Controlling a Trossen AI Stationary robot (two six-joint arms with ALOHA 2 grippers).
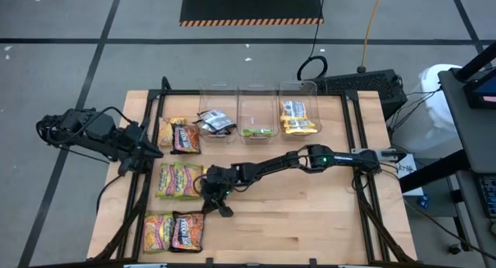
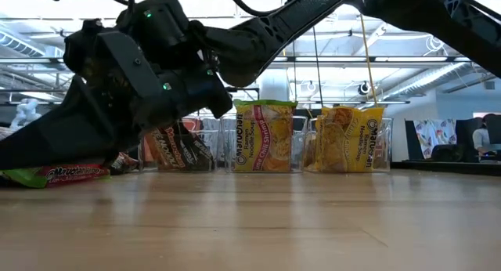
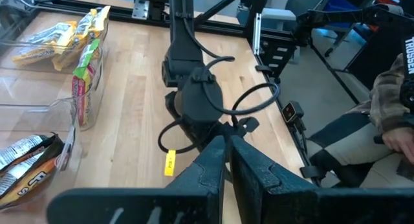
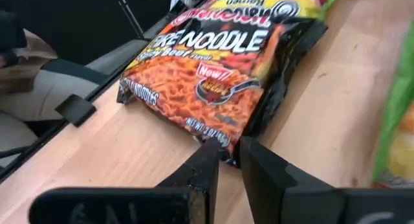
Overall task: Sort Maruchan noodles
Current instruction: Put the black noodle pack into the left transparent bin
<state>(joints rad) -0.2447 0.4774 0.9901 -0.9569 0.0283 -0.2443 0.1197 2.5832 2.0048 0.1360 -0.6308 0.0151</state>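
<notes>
Noodle packets lie along the table's left side: an orange (image 1: 170, 132) and a black one (image 1: 186, 137) far, two lime-green ones (image 1: 177, 180) in the middle, an orange one (image 1: 158, 231) and a black Fire Noodle packet (image 1: 187, 231) (image 4: 213, 62) near. My right gripper (image 1: 215, 210) (image 4: 229, 158) reaches low across the table, slightly open. Its fingertips stand at that near black packet's edge, and the packet lies flat on the wood. My left gripper (image 1: 152, 151) (image 3: 228, 156) waits shut above the table's left edge. My right gripper comes at the black packet slanting down from the table's right side. The packet's edge near one corner (image 4: 223, 145) shows right at the gap between the fingertips. I cannot tell whether the fingers touch it.
Three clear bins stand along the far edge: the left bin (image 1: 218, 94) holds black packets, the middle bin (image 1: 256, 94) a green one, the right bin (image 1: 299, 92) yellow ones. Bare wood lies to the near right. A person's sleeve (image 3: 391, 101) shows beyond the table.
</notes>
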